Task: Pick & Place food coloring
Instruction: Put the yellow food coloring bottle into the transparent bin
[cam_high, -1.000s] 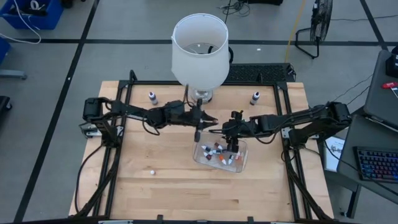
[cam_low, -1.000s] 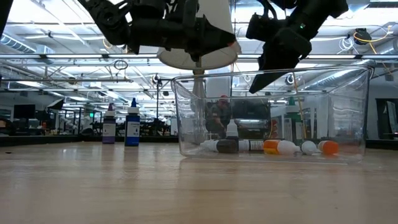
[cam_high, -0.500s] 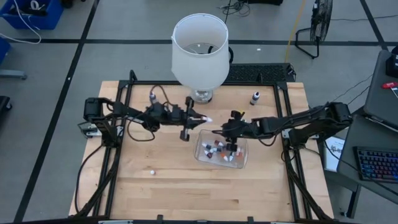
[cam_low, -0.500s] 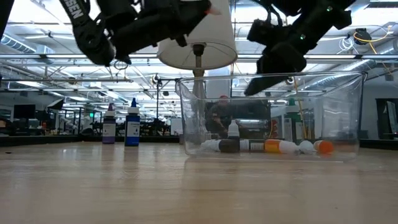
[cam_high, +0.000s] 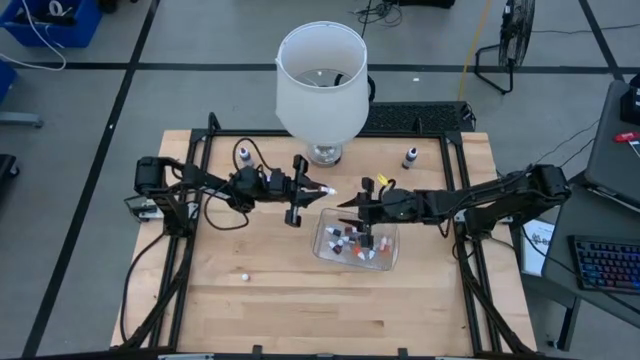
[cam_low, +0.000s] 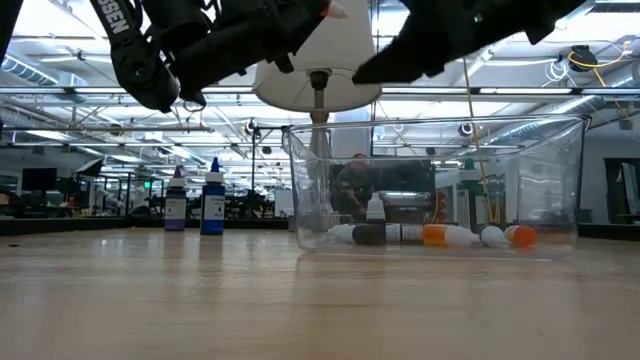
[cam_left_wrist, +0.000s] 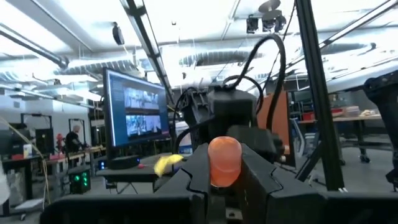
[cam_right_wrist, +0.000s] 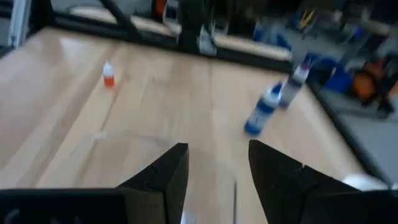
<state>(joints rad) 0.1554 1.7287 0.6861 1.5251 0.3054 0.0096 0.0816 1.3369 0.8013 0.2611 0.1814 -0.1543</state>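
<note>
The food coloring is a set of tiny dropper bottles. Several lie in the clear tub (cam_high: 389, 262), also seen in the low view (cam_low: 430, 235). Others stand on the table at the far left (cam_high: 243, 153), the far right (cam_high: 410, 157) and the near left (cam_high: 244, 275). My left gripper (cam_high: 322, 190) is left of the tub, raised and tilted upward, shut on a pale orange bottle (cam_left_wrist: 224, 159). My right gripper (cam_right_wrist: 217, 169) hovers over the tub's far left part (cam_high: 347, 206), pointing toward the table's left, open with nothing between its fingers. My left gripper pinches the pale orange bottle between its two fingers (cam_left_wrist: 186, 180). The bottle's white tip (cam_left_wrist: 224, 149) sticks out past the fingertips. The fingers slant upward, pointing toward the table's right. The bottle is lifted clear of the table and the tub; its lower part is hidden between the fingers.
A big white lampshade (cam_high: 320, 75) on its base stands at the far middle, close behind both grippers. A black frame (cam_high: 200, 150) runs round the wooden table (cam_high: 260, 310). The near half of the table has free room.
My left gripper, still shut on its bottle, has tipped from about level to slanting upward and drawn a little toward the table's left. My right gripper has risen out of the tub and tipped from pointing down toward level.
</note>
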